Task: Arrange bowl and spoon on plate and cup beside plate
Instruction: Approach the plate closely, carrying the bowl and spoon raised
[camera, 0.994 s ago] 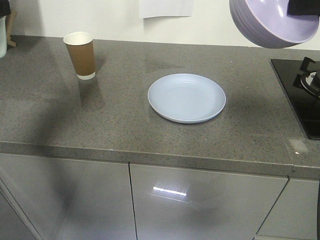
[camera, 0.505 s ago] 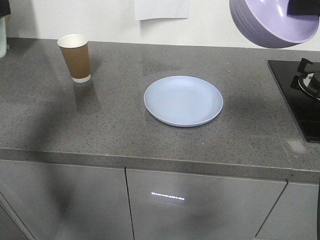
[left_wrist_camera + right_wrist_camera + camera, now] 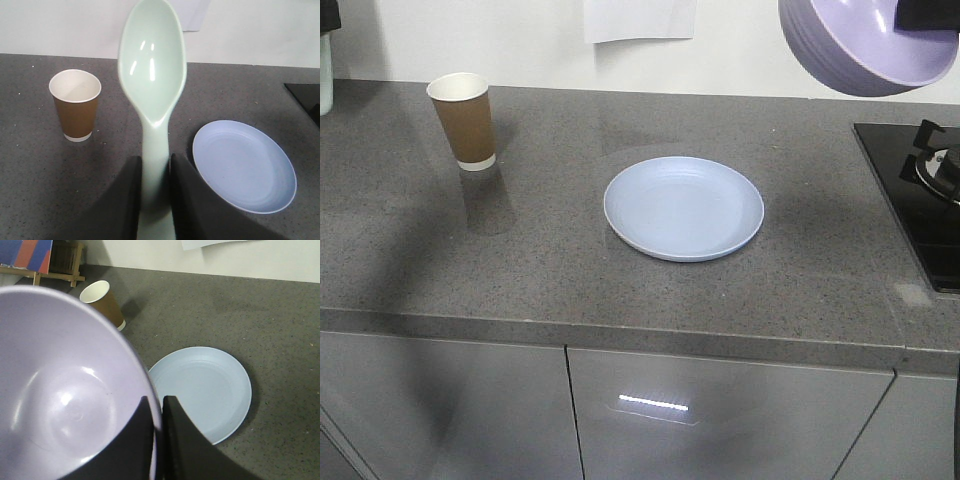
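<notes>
Standing upright toward the far left of the grey speckled surface, the brown paper cup shows its white inside and the white band at its base; a sheet of white paper hangs on the wall behind, between cup and plate; in the left wrist view the left pincer is clamped on the handle of the pale mint spoon, one dark finger on each side, and the spoon is held in the air with its scoop pointing away, lying in that view between the cup and the plate; the pale blue plate lies flat near the middle of the surface, well apart from the cup, its faint rings visible; up and to the right, the lavender bowl hangs tilted in the air above the surface, touching nothing below; the right wrist view shows the right pincer closed on the bowl's rim, one finger inside and the other outside, with the plate and cup on the surface beneath; at the far right edge sits a black hob with a dark pan support.
</notes>
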Controlling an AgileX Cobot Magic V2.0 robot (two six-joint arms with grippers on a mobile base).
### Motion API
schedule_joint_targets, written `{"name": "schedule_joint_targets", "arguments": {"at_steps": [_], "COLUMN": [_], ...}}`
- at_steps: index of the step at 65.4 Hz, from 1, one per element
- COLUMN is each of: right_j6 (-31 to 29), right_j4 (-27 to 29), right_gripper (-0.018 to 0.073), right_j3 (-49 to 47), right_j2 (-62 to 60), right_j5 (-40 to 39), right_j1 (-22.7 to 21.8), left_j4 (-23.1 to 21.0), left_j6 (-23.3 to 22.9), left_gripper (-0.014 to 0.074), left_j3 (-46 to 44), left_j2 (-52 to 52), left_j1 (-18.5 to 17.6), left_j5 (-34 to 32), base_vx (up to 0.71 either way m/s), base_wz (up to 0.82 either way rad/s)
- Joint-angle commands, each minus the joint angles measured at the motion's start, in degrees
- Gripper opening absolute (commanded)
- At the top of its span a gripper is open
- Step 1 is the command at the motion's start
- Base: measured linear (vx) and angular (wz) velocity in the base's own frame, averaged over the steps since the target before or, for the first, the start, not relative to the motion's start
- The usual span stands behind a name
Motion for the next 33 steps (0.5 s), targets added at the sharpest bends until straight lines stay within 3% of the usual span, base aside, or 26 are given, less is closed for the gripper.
{"name": "schedule_joint_targets", "arguments": {"at_steps": [1, 33], "right_j6": [-0.2, -0.2], "right_j4": [3.1, 3.1], "right_gripper": [-0.0005, -0.0005], "right_j3": [-1.4, -1.4], "right_j2": [-2.0, -2.0], "right_j5": [-2.2, -2.2], "right_j1": [-0.1, -0.1], "left_j4": [-1.8, -1.8], "left_j6": [0.2, 0.2], "left_gripper": [-0.0006, -0.0006], "left_j3": [-1.6, -1.6], "left_j2": [-1.6, -1.6], "left_j1": [0.0, 0.0], "left_j5": [-3.3, -3.3], "base_vx": [0.04, 0.05], "base_wz": [0.01, 0.02]}}
